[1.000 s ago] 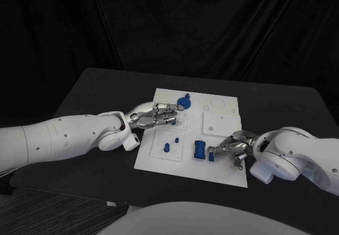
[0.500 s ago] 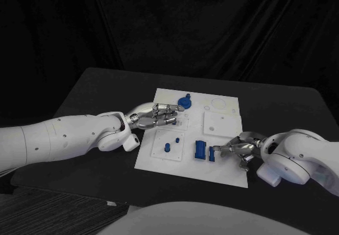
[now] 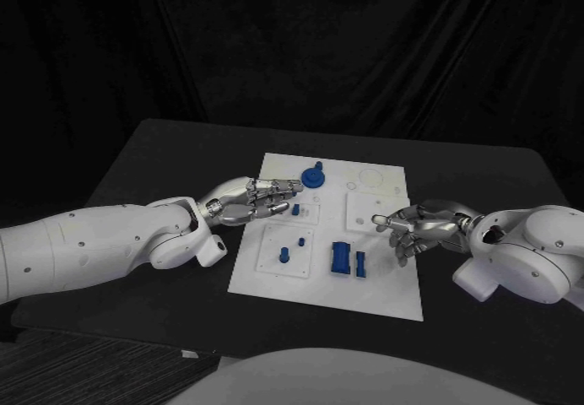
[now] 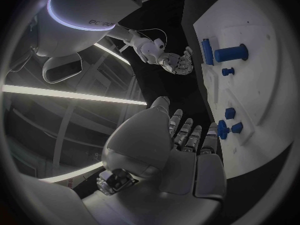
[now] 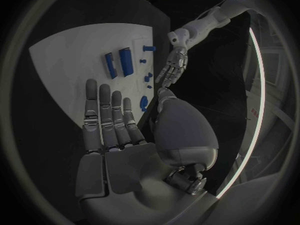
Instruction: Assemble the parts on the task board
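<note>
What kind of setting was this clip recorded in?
Probably a robotics lab or demo booth, not a home or factory floor. A black table stands before dark drapes, bearing a white task board with small blue parts. Two open robot hands, left hand and right hand, hover at the board's sides.

the scene is dim, with black drapes swallowing the background. the white task board [image 3: 327,283] is the brightest surface and stays evenly lit, without harsh glare. the black counter [image 3: 159,169] shows faint soft shadows. both wrist views bend straight edges strongly, and bright ceiling strips streak near their rims.
</note>
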You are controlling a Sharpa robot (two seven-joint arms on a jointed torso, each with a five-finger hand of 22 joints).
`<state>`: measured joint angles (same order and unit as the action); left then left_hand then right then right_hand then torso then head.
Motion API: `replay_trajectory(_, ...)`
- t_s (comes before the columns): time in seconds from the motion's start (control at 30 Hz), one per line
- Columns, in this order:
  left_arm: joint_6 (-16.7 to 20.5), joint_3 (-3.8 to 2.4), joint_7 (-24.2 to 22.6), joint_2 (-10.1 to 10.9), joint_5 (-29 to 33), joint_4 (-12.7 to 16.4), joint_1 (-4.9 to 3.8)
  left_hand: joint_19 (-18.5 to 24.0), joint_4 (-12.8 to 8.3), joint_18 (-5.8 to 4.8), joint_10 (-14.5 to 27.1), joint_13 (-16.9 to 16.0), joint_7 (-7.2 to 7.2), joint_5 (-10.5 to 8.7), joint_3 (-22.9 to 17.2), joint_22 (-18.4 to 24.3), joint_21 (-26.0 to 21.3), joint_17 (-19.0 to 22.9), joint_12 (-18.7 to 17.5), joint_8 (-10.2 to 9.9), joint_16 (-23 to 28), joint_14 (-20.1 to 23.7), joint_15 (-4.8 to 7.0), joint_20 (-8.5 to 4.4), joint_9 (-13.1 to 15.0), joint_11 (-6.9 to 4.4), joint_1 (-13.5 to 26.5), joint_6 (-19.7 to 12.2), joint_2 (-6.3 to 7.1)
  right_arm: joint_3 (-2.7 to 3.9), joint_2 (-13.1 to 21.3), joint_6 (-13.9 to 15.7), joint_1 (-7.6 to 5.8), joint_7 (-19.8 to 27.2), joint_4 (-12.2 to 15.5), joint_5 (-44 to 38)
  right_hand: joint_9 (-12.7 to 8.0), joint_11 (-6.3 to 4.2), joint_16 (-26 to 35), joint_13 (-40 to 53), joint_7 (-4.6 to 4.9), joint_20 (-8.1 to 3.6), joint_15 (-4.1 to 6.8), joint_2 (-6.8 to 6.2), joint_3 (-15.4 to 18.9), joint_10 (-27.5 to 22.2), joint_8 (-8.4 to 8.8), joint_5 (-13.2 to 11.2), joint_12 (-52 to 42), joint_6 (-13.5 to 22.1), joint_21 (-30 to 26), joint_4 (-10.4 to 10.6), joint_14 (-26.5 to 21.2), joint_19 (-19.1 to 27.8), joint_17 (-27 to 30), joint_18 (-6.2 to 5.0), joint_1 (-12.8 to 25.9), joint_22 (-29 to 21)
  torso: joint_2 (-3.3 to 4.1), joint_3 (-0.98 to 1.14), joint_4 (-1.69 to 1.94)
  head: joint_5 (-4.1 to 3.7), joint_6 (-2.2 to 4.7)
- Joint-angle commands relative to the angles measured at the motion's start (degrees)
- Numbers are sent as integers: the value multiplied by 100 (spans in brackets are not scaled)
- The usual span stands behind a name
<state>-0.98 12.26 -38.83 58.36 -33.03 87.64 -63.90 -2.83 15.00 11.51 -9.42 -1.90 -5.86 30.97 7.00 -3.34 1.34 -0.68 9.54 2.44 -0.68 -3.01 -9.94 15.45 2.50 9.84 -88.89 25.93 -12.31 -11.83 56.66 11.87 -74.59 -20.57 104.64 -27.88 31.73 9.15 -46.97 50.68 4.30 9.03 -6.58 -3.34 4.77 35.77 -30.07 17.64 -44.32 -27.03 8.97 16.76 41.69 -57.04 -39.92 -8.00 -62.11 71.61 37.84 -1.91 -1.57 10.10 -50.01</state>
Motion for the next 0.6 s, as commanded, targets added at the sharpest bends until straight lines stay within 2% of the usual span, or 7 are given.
replay_trajectory(0.03, 145, -6, -666, 61, 329, 105, -46, -44, -46, -176, -25, -34, -13, 93, -106, -91, 105, -27, 124, 51, -90, -71, 23, -1, 31, -25, -59, 102, 28, 2, -56, -538, -15, 1351, -59, 1331, -173, 83, 283, -275, -83, 48, -44, 18, 237, -469, -151, -117, 220, 74, 115, -29, -495, -421, 251, 42, -292, 3, -17, -1, -1, -53, 1)
replay_trajectory(0.27, 217, -8, -697, 269, 698, 337, -261, -51, -46, -167, -55, -39, -55, 100, -123, -96, 110, -27, 153, 60, -92, -74, 29, 0, 37, -30, -62, 172, 34, 1, -238, -607, 48, 2889, -231, 2224, -497, -303, -380, -359, -141, -30, 305, 173, 485, -124, -650, -86, -865, -682, 622, -103, 39, -917, 316, -231, -1046, 288, -150, 24, -70, -52, 1)
replay_trajectory(0.33, 217, -8, -696, 301, 878, 389, -346, -66, -41, -159, -70, -40, -81, 99, -133, -111, 121, -29, 167, 65, -95, -82, 42, -3, 40, -35, -60, 213, 38, 1, -278, -390, 94, 3237, -264, 2329, -477, -583, -1717, 170, 18, -208, 532, 321, 718, 379, -1333, -16, -2398, -1336, 3808, -108, 239, -1789, -281, 121, -1539, 975, -209, 40, -108, -34, 1)
replay_trajectory(0.37, 214, -8, -696, 305, 960, 400, -375, -72, -39, -156, -74, -41, -88, 100, -136, -116, 125, -29, 171, 66, -97, -85, 45, -4, 40, -39, -60, 219, 39, 1, -292, -283, 116, 3363, -280, 2359, -368, -701, -2261, 1271, 15, -242, 620, 351, 772, 1923, -1628, 68, -3263, -1647, 5428, -100, 808, -2310, -789, 352, -1620, 1265, -221, 43, -116, -36, 1)
replay_trajectory(0.43, 209, -8, -706, 289, 1133, 397, -425, -104, -20, -145, -84, -40, -111, 95, -148, -144, 148, -29, 180, 64, -97, -84, 73, -28, 39, -55, -49, 245, 43, 1, -318, -83, 181, 3635, -322, 2406, -293, -795, -2925, 2082, -64, -283, 725, 411, 862, 3110, -1864, 187, -3817, -1977, 6838, -51, 1800, -2751, -1671, 562, -1707, 1528, -272, 58, -154, 1, 1)
replay_trajectory(0.5, 198, -8, -725, 236, 1298, 355, -459, -154, 6, -141, -79, -38, -149, 90, -169, -178, 183, -26, 181, 60, -91, -71, 131, -86, 39, -105, -40, 282, 56, 1, -337, 77, 262, 3928, -374, 2438, -360, -875, -2992, 2162, -129, -360, 809, 468, 1009, 3414, -1822, 191, -3852, -2258, 6863, -35, 2134, -2609, -1765, 529, -1683, 1493, -302, 66, -179, 36, 1)
replay_trajectory(0.6, 159, -7, -738, 147, 1482, 284, -481, -149, 35, -143, -74, -38, -186, 83, -181, -167, 180, -21, 186, 60, -81, -48, 164, -117, 41, -148, -29, 313, 60, 0, -352, 289, 371, 4343, -433, 2456, -876, -738, -1047, -931, 6, -253, 698, 578, 1387, 1309, -1065, 185, -1541, -2340, 2942, -70, 1210, 371, 473, -212, -1530, 111, -383, 93, -246, 90, 1)
